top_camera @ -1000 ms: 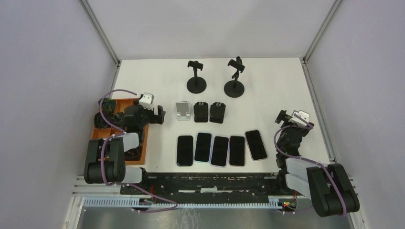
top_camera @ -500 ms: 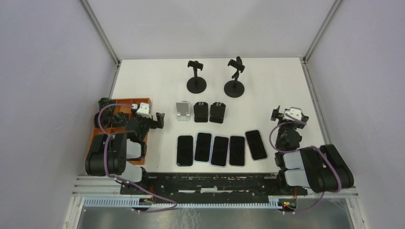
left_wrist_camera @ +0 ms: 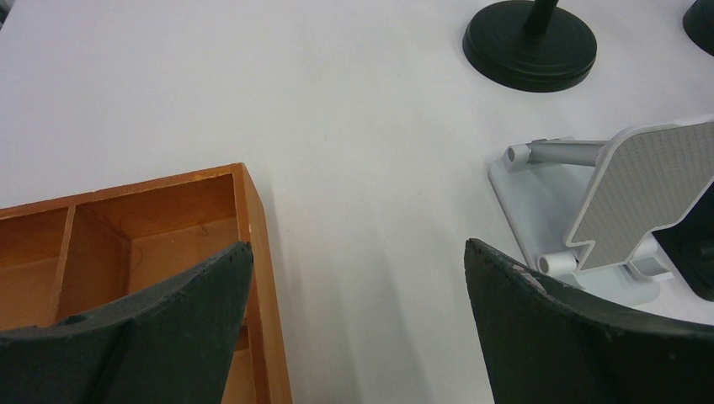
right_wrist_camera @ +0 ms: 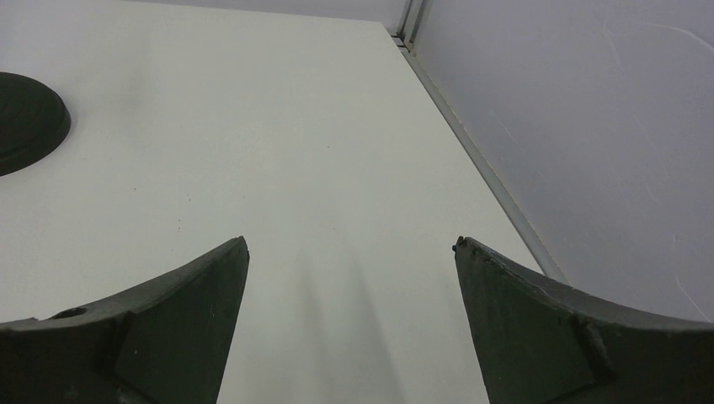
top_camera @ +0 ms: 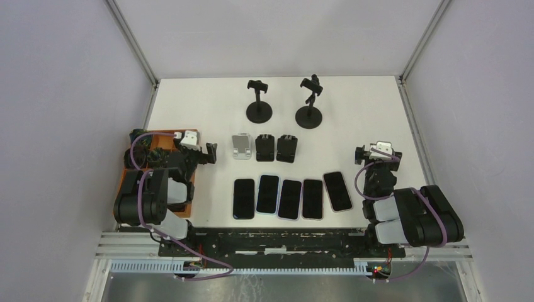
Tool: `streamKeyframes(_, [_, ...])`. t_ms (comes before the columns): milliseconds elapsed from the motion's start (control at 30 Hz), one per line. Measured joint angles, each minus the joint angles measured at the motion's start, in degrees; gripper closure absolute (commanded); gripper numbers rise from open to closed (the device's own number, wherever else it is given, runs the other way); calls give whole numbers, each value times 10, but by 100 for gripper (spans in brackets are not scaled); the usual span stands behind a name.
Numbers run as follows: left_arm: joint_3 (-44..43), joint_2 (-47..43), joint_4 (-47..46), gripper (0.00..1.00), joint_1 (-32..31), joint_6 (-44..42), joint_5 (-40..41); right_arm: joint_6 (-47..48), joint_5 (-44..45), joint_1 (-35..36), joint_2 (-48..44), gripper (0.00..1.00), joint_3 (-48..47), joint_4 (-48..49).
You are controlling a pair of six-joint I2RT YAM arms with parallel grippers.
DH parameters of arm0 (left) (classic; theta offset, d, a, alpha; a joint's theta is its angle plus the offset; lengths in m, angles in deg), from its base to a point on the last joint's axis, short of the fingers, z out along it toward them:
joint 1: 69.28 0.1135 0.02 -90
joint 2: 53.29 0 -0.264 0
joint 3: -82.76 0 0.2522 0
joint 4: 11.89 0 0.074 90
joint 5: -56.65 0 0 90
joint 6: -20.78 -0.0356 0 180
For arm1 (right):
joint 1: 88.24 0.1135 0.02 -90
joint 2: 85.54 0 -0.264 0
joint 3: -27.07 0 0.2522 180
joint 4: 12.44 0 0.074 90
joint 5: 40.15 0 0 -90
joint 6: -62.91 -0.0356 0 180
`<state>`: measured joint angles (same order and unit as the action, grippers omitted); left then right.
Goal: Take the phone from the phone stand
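Several dark phones (top_camera: 289, 199) lie flat in a row on the white table. Behind them stand a white folding stand (top_camera: 240, 146) and two black folding stands (top_camera: 265, 148). Two tall black clamp stands (top_camera: 259, 100) are farther back. No stand in view holds a phone. My left gripper (top_camera: 196, 156) is open and empty, low between the wooden tray and the white stand (left_wrist_camera: 623, 202); its jaws are wide apart in the left wrist view (left_wrist_camera: 356, 245). My right gripper (top_camera: 376, 157) is open and empty over bare table right of the phones, as the right wrist view (right_wrist_camera: 350, 241) shows.
An orange wooden tray (top_camera: 165, 133) with compartments sits at the left edge under my left arm, also in the left wrist view (left_wrist_camera: 126, 219). Grey enclosure walls and a metal rail (right_wrist_camera: 471, 143) bound the table on the right. A round stand base (left_wrist_camera: 529, 46) lies ahead.
Both arms have moved only a little. The left gripper hardly moved, the right gripper moved left. Phones and stands have not moved.
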<state>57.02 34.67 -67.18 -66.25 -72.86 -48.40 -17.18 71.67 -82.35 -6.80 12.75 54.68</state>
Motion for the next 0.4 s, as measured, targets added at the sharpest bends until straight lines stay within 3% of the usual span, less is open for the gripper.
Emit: streamKeyframes(400, [0,0,0,0,0,0,0,-2,-2,0,0,2,0,-7])
